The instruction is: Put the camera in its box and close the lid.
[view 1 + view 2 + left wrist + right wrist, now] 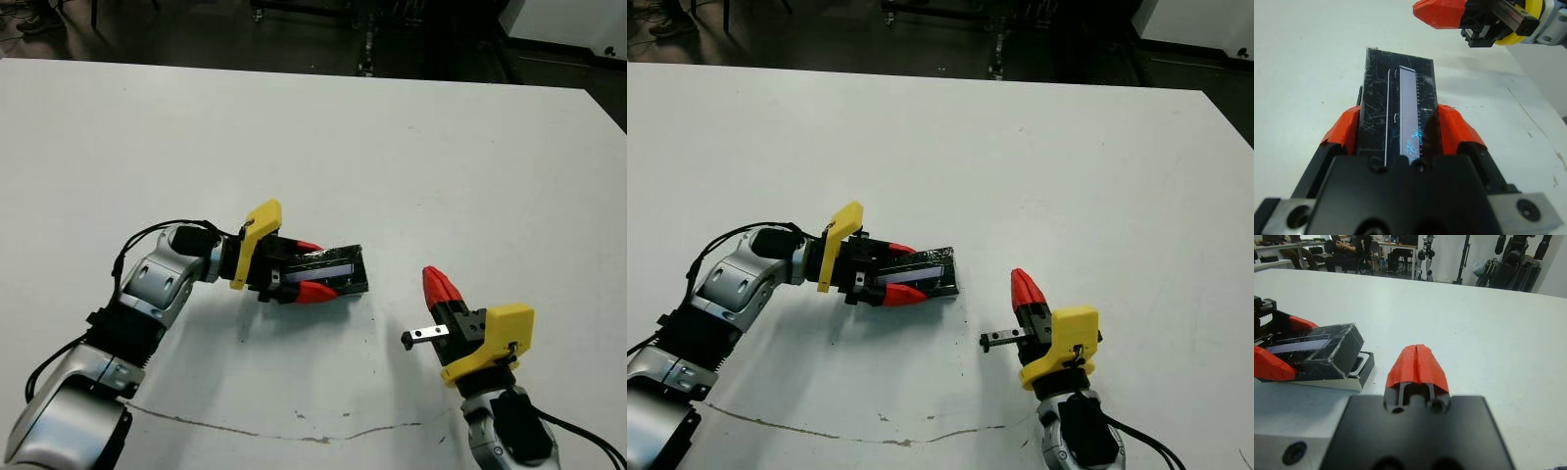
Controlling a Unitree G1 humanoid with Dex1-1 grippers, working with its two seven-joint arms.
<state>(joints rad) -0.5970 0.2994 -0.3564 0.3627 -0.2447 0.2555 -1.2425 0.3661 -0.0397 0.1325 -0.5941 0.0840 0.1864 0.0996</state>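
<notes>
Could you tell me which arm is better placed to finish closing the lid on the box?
Left. Its gripper already clamps the lid over the box; the right gripper is shut, off to the side.

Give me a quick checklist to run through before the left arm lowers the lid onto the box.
1. Left gripper shut on the lid: ok, a red finger presses each long side.
2. Lid over the box: ok, right wrist view shows it above the tray.
3. Lid level with the box: not ok, its far end sits tilted up.
4. Camera inside the box: cannot tell, the lid hides the tray's inside.
5. Right gripper out of the way: ok, shut, apart from the lid.
</notes>
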